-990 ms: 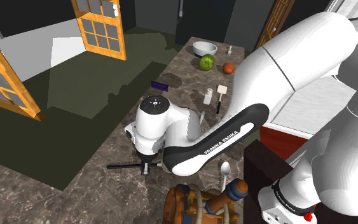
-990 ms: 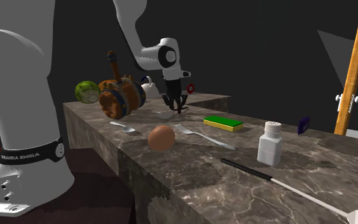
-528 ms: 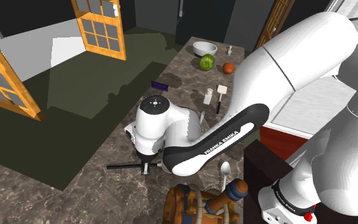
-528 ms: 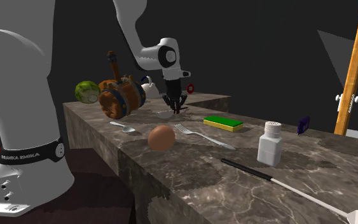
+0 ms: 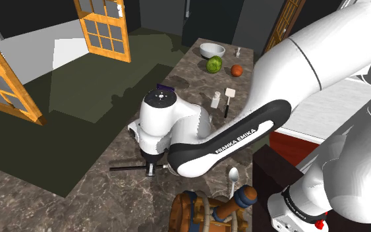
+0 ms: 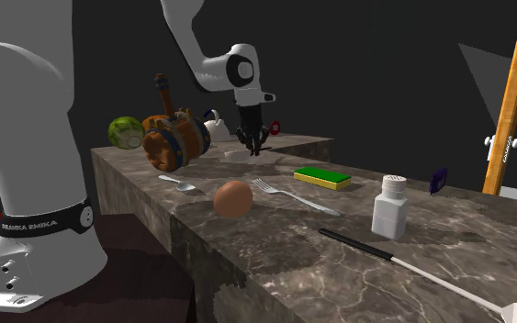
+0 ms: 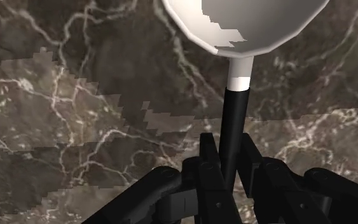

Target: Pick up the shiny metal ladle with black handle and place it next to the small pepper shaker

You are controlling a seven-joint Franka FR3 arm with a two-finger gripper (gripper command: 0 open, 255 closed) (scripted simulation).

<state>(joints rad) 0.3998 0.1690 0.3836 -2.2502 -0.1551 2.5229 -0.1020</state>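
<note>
Along the veined brown worktop (image 6: 449, 229), second exterior view, left to right: a green round vegetable (image 6: 125, 133), then a brown barrel-shaped vessel (image 6: 174, 138) on its side, with a small spoon (image 6: 181, 184) lying in front of it. A white kettle (image 6: 215, 122) stood behind the vessel.

Next came the ladle (image 6: 235, 156), its pale bowl low over the surface just beside the barrel vessel. Could not tell whether the bowl touched the worktop. The black gripper (image 6: 252, 142) hung straight down over the ladle's handle near the bowl.

Nearer the camera lay a brown ball (image 6: 233, 198). To its right were a fork (image 6: 293, 195) and a green-and-yellow sponge (image 6: 321, 176). The white pepper shaker (image 6: 390, 207) stood upright further right, well apart from the ladle, with fork and sponge between them. A small purple object (image 6: 438, 181) lay behind the shaker, and a black-handled spatula (image 6: 403, 266) lay in front of it.

Wrist view: the fingers (image 7: 208, 159) were closed tight on the black handle of the ladle (image 7: 240, 76), one on each side. The gripper (image 7: 228, 143) held the handle a short way behind the pale neck. The rounded bowl pointed away from the hand.

Shoulder view: the ladle's (image 5: 128, 168) black handle stuck out toward the view's left from under the white wrist. The pepper shaker (image 5: 215, 100) stood farther up the worktop, just beside the spatula (image 5: 228, 99).
</note>
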